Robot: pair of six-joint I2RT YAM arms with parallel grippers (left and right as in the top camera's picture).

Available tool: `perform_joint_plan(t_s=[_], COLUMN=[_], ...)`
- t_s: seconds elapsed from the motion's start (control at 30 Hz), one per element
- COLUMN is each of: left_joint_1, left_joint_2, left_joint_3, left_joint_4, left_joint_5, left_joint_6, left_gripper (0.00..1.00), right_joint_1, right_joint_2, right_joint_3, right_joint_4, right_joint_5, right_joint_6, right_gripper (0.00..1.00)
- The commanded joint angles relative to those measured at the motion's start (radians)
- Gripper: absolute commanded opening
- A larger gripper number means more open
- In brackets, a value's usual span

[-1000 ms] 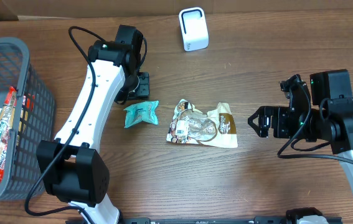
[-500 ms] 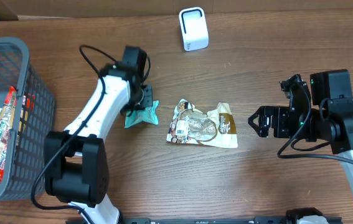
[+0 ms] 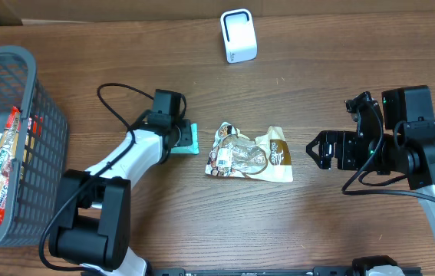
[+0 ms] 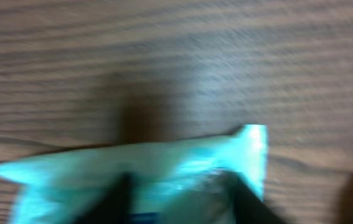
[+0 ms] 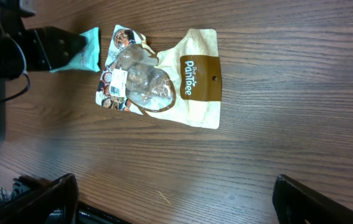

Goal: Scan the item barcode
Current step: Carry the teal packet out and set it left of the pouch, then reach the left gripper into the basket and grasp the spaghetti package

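The step in hand is the pickup. The left hand [image 3: 179, 136] is down on the teal packet [image 3: 190, 139], which lies flat on the worktop [image 3: 317, 230] just left of the snack bag [image 3: 252, 153]. In the blurred left wrist view its fingers [image 4: 121, 200] stand apart over the packet, and no pinch is visible. The right hand [image 3: 317, 149] hovers wide open right of the bag, holding nothing. The scanner [image 3: 238, 36] stands well apart at the far edge. Next, the left hand likely needs to shut on the packet, lift it, and turn its barcode towards the scanner. The barcode's side cannot be told.
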Motion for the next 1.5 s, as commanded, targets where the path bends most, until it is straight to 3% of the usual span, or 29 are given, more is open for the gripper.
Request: perform_joint_plan(t_s=[0.0, 0.13, 0.17, 0.47, 0.63, 0.73, 0.87, 0.93, 1.13, 1.27, 1.47], left_joint_1=[0.000, 0.016, 0.029, 0.104, 0.142, 0.240, 0.454, 0.590, 0.933, 1.035, 1.034], left_joint_2=[0.060, 0.030, 0.013, 0.001, 0.000, -0.005, -0.003, 0.001, 0.031, 0.050, 0.050], left_joint_3=[-0.045, 0.134, 0.264, 1.113, 1.557, 1.756, 1.793, 1.755, 1.528, 1.301, 1.036], left_joint_4=[-0.125, -0.280, -0.365, -0.760, -0.999, -1.193, -1.344, -1.344, -1.335, -1.242, -0.981], left_joint_5=[-0.050, -0.087, -0.096, -0.080, -0.086, -0.188, -0.286, -0.230, -0.084, -0.020, -0.020], left_joint_6=[0.023, 0.027, 0.027, 0.045, 0.162, 0.076, -0.143, -0.158, -0.237, -0.231, -0.126], left_gripper=[0.79, 0.94, 1.00, 0.99, 0.98, 0.95, 0.96, 1.00, 1.00, 0.98, 0.99], right_joint_1=[0.006, 0.006, 0.006, 0.006, 0.006, 0.006, 0.006, 0.006, 0.006, 0.006, 0.006], right_joint_2=[-0.002, -0.002, -0.002, -0.002, -0.002, -0.002, -0.002, -0.002, -0.002, -0.001, 0.000], right_joint_3=[0.013, 0.013, 0.013, 0.013, 0.013, 0.013, 0.013, 0.013, 0.013, 0.013, 0.013], right_joint_4=[0.002, 0.003, 0.003, 0.002, 0.003, 0.005, 0.008, 0.010, 0.024, 0.029, 0.021], right_joint_5=[0.006, 0.006, 0.006, 0.006, 0.006, 0.006, 0.006, 0.007, 0.007, 0.007, 0.007], right_joint_6=[-0.005, -0.005, -0.004, -0.005, -0.005, -0.005, -0.005, -0.005, -0.009, -0.009, -0.009], right_gripper=[1.00, 1.00, 1.00, 1.00, 1.00, 1.00, 1.00, 1.00, 1.00, 1.00, 1.00])
